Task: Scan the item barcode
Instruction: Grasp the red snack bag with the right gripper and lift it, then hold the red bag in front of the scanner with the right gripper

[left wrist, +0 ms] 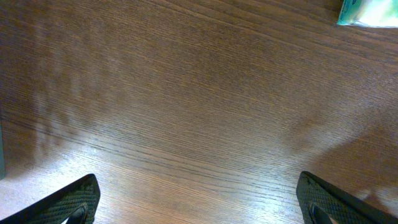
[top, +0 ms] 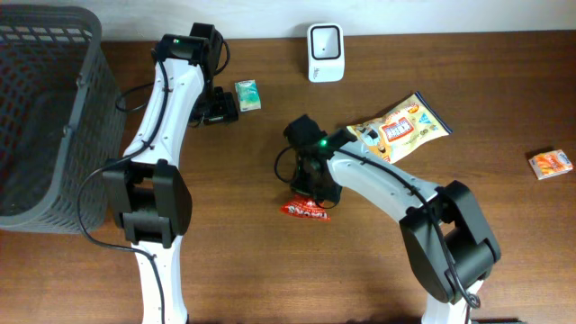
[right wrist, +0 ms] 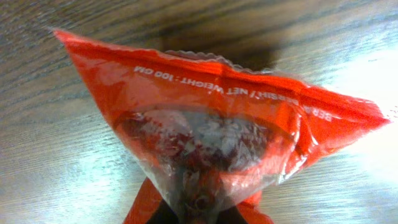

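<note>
Right wrist view: right gripper [right wrist: 198, 210] clamped on the middle of the red snack packet [right wrist: 211, 124], mid-table and well apart from the scanner [top: 324, 52]; left gripper [left wrist: 199, 202] jaws apart, empty; best to lift slowly, avoid crumpling the film, face barcode to scanner window.

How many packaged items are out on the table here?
4: a red packet pinched in the right gripper at centre, a yellow snack bag beside it, a green packet near the left gripper, an orange packet at the right edge. The arms may hide others.
</note>
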Controlling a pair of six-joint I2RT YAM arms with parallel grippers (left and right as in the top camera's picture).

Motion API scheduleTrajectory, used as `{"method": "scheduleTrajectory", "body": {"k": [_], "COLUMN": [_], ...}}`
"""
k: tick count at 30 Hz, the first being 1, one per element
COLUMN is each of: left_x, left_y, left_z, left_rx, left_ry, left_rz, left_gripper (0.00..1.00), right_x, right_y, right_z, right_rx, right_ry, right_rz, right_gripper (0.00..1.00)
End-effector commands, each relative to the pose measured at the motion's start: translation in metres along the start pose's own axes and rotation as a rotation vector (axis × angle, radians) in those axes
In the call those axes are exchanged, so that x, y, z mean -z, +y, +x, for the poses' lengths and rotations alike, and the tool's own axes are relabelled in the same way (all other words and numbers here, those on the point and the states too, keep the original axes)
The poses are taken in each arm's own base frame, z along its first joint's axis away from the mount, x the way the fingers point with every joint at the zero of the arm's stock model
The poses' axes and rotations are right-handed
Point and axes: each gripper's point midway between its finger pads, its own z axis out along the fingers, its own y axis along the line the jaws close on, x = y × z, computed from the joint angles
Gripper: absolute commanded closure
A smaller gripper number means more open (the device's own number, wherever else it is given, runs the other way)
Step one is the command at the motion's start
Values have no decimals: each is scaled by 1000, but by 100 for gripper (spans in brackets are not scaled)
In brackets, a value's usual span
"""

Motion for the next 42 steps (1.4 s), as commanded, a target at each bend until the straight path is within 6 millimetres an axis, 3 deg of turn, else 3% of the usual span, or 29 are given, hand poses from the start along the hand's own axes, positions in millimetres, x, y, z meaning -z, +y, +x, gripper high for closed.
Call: {"method": "scheduleTrajectory", "body": {"k": [1,7,9,13,16,19,23,26,29,39,42], "left_x": [2,2,2,2,2,2,2,2,2,2,2], "left_y": [0,0,0,0,0,0,0,0,0,0,0], "left_z": [0,0,0,0,0,0,0,0,0,0,0], "left_rx": [16,16,16,16,16,16,16,16,16,16,16], "left_ry": [-2,-2,-2,-2,-2,-2,-2,-2,-2,-2,-2], "left_rz": [9,8,9,8,8,8,9,9,8,8,9], "left_gripper": [1,1,1,1,1,1,1,1,1,1,1], "right_x": [1,51,70,127,170,185,183,150,134,193,206], "right_y": [-13,8,22,54,56,50,44,31,13,12,35], "right_z": [-16,-35,-35,-35,-41,-51,-68,-109,-157,-274,-293], "right_rx": [50,255,322,419,453,422,389,243,171,158,207], "right_ry": [-17,49,102,219,256,255,211,78,-138,-797,-989], "right_rz": [52,-91,-234,-689,-997,-1082,-1067,-821,-611,-376,-306], "right_gripper": [96,96,96,96,96,96,96,96,96,96,96]}}
